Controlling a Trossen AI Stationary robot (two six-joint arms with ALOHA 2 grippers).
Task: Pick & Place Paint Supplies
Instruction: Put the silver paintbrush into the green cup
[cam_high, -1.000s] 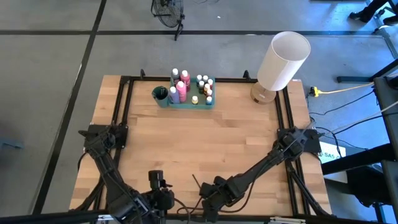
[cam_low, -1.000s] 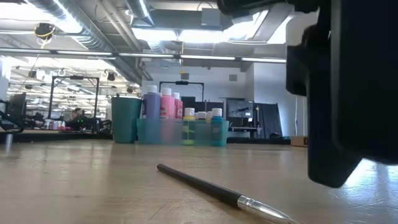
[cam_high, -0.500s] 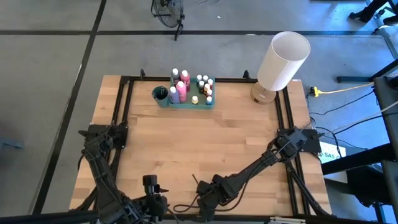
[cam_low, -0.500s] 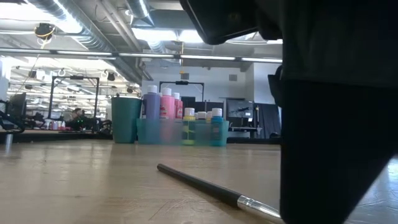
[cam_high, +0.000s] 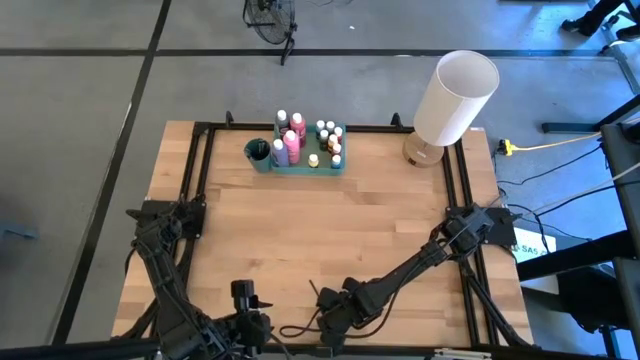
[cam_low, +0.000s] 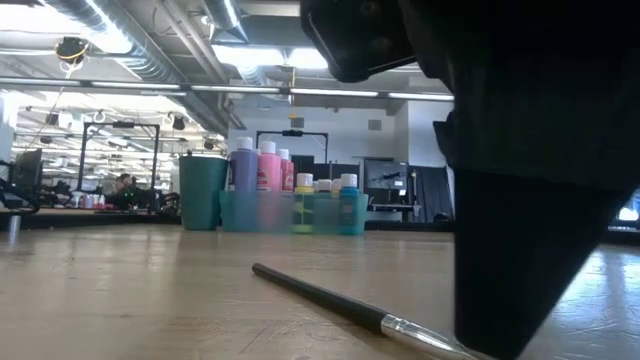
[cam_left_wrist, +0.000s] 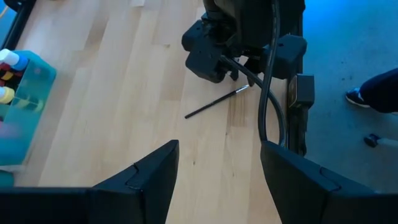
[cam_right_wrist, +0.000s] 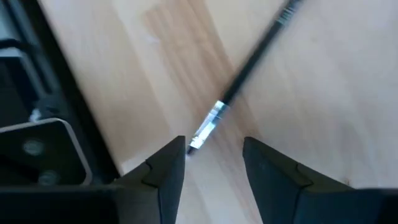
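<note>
- Right wrist view: your right gripper (cam_right_wrist: 214, 158) hangs open, holding nothing, its fingers straddling the thin dark metal-ferruled paintbrush (cam_right_wrist: 244, 88) lying on the wooden table (cam_right_wrist: 323, 99).
- Bottles (cam_high: 305, 142) already sit in the tray; the brush remains.

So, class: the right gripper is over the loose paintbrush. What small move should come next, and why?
Probably lower the right gripper a little and close. Its fingers stand open on either side of the paintbrush, which lies flat on the table, ungrasped.
</note>
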